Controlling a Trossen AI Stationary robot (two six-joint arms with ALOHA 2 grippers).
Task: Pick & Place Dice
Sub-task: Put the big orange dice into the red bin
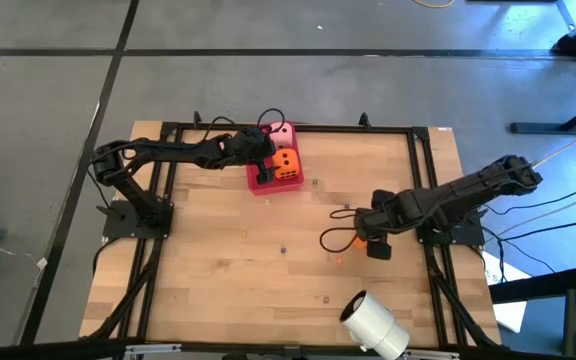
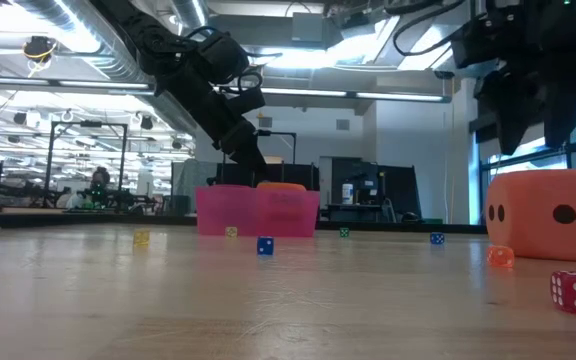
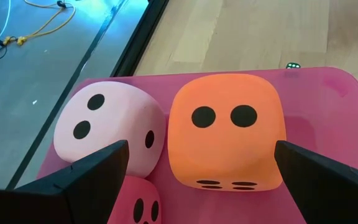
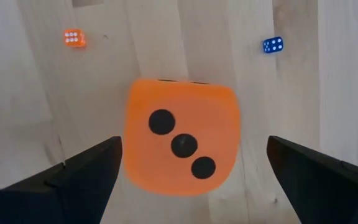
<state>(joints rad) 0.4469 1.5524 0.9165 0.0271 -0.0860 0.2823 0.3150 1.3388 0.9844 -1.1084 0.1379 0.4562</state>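
The second orange die (image 4: pixel 180 143) lies on the bare table at the right, directly beneath the right gripper (image 4: pixel 191 171) — fingers spread wide, straddling it. The left gripper (image 3: pixel 201 171), also open, hovers over the pink tray (image 1: pixel 264 183) — far side.

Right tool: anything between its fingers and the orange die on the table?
No. In the right wrist view the orange die sits on bare wood below the open right tool, nothing between them.

Matt soft-foam dice (image 4: pixel 180 144), translucent glossy plastic tray (image 3: pixel 328 106), pale wood tabletop (image 1: pixel 268 260)
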